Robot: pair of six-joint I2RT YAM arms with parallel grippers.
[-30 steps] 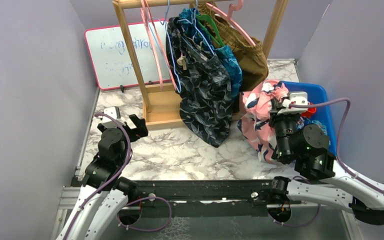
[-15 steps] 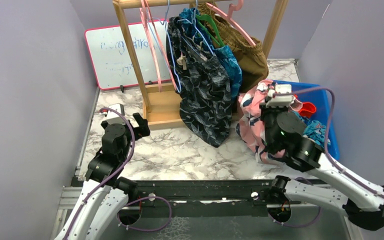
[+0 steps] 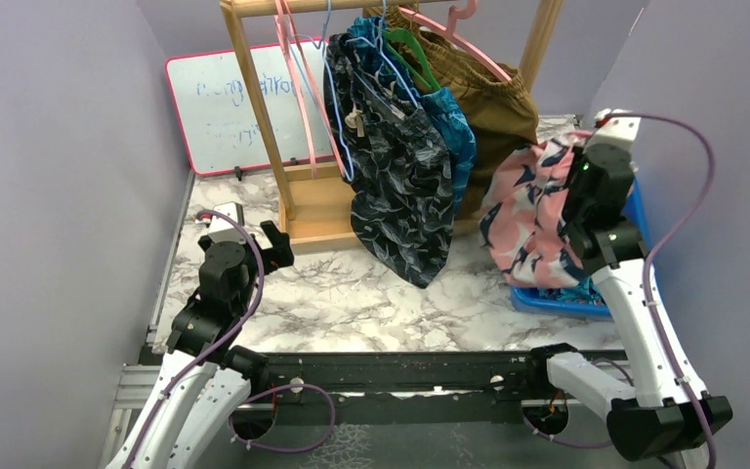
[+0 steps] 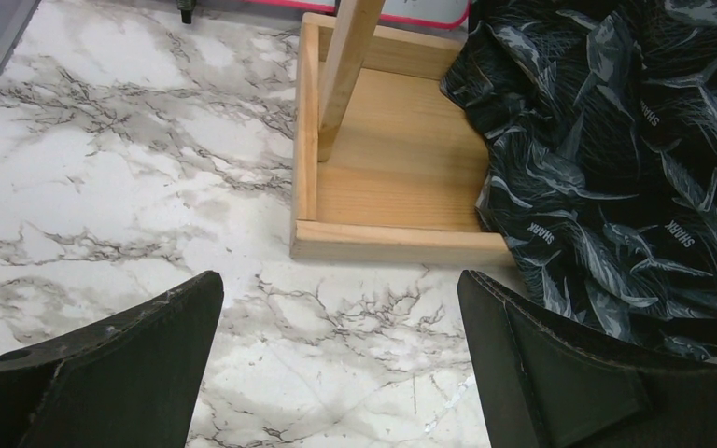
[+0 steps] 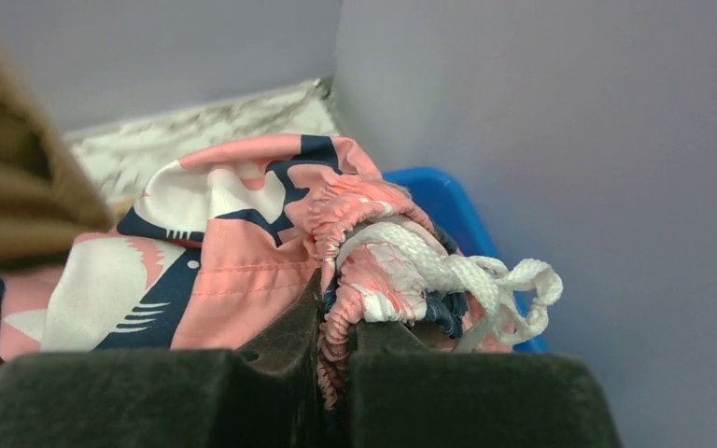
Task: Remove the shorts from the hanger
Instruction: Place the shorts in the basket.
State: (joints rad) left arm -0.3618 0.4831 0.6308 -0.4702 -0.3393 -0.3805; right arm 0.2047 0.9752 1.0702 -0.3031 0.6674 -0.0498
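The pink-and-navy shark-print shorts hang free of any hanger, over the blue bin. My right gripper is raised near the right wall and is shut on their gathered waistband. A white drawstring dangles beside the fingers. Black patterned shorts, teal-blue shorts and brownish-orange shorts still hang on hangers from the wooden rack. My left gripper is open low over the marble, left of the rack base, with nothing between its fingers.
Empty pink hangers hang at the rack's left end. A whiteboard leans against the back wall. Purple walls close in on both sides. More clothes lie in the blue bin under the pink shorts. The black shorts' hem drapes onto the rack base.
My right arm has swung back to the right with the pink shorts, which now hang stretched over the bin. The left arm has barely moved.
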